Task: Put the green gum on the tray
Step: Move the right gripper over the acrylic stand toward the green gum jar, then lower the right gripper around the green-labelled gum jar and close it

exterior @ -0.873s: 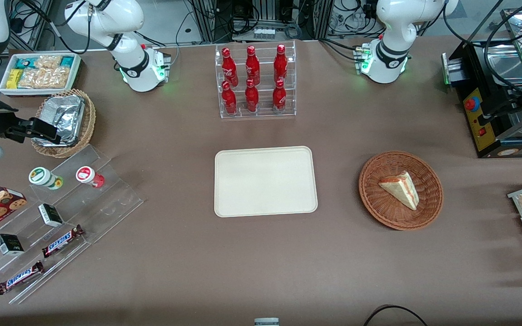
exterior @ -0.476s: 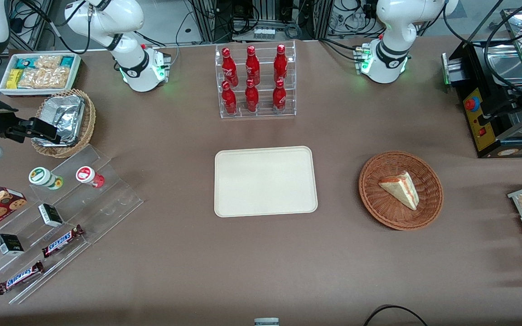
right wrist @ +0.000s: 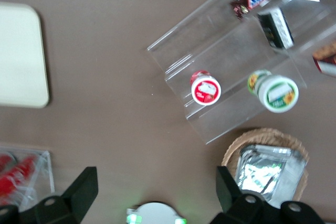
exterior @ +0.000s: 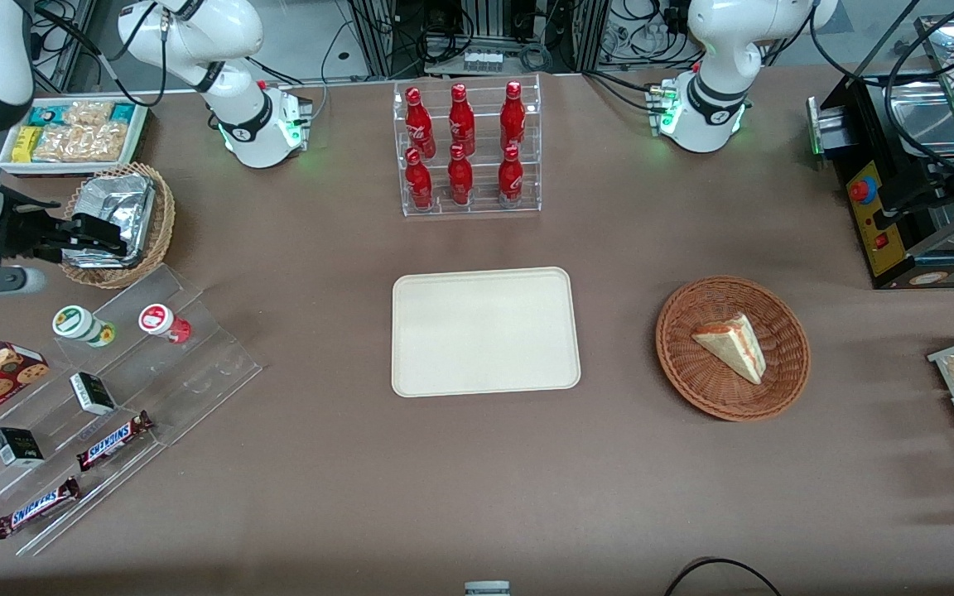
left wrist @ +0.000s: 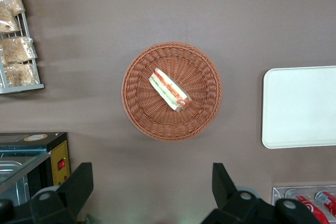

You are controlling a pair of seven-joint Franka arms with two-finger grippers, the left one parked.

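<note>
Approach phase. Gripper (exterior: 100, 234), shifted slightly toward the tray's side since 0.5 s ago, above the wicker basket (exterior: 164, 217); jaws spread wide, holding nothing. Green gum (exterior: 79, 324) upright on the acrylic stand (exterior: 195, 364), beside the red-lidded bottle (exterior: 162, 321). Tray (exterior: 485, 331) bare; grasp not yet begun.

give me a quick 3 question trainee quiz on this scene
1. True or false: the green gum lies on the tray.
2. Which bottle stands beside the green gum on the clear stand? A) red gum B) soda bottle C) none
3. Fill in: the open gripper hangs above the ____ holding foil packets.

Key: 1 false, the tray is bare. 2 A. 3 basket.
</note>
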